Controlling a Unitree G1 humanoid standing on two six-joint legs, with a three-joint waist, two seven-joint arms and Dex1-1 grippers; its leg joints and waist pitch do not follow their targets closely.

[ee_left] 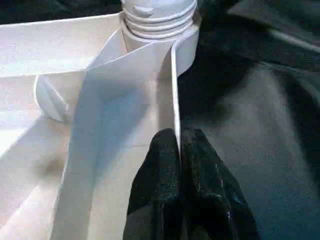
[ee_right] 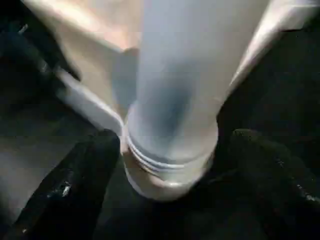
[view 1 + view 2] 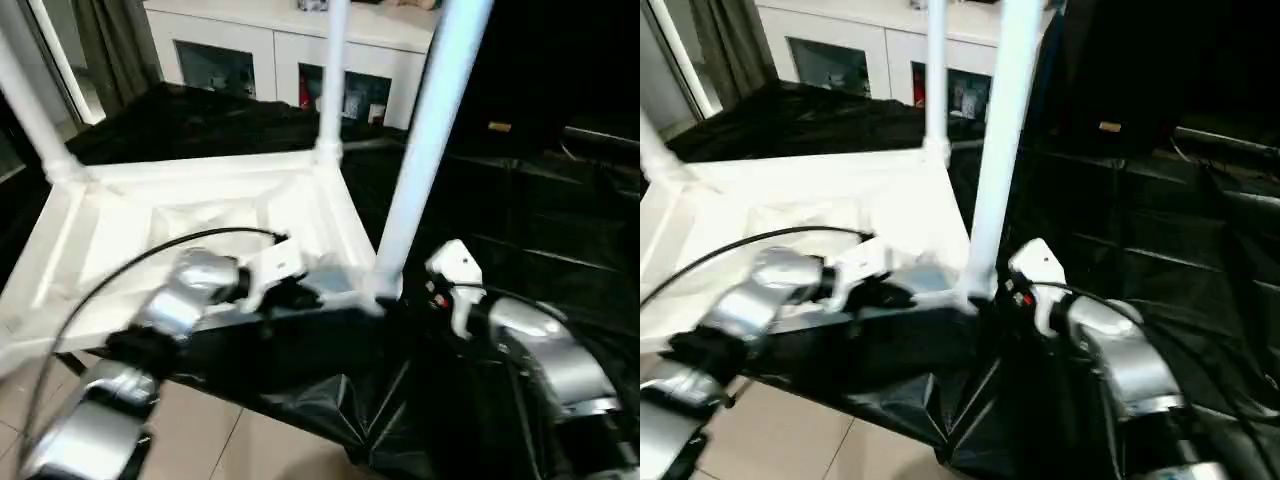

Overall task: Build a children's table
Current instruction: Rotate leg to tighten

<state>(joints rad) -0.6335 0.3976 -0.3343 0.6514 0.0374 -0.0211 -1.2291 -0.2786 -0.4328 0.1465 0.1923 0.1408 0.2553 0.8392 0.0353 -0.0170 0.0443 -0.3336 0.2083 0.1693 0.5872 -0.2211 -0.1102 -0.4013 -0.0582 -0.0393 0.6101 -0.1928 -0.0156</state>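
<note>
Both silver forearms sit nearest: left gripper [image 1: 179, 150], jaws pinched on the upturned table top's [image 3: 200, 230] near rim; right gripper [image 2: 170, 165], jaws wide around the near-right leg [image 3: 425, 140]. Judging this leg-seating; next, probably twist it home.

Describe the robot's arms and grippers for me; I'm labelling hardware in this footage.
Both forearms are rounded silver shells, the left forearm and the right forearm. A thin black cable arcs over the left one. White housings sit at the wrists, the right wrist housing with a small red mark. The left gripper and right gripper each have two glossy black fingers.
</note>
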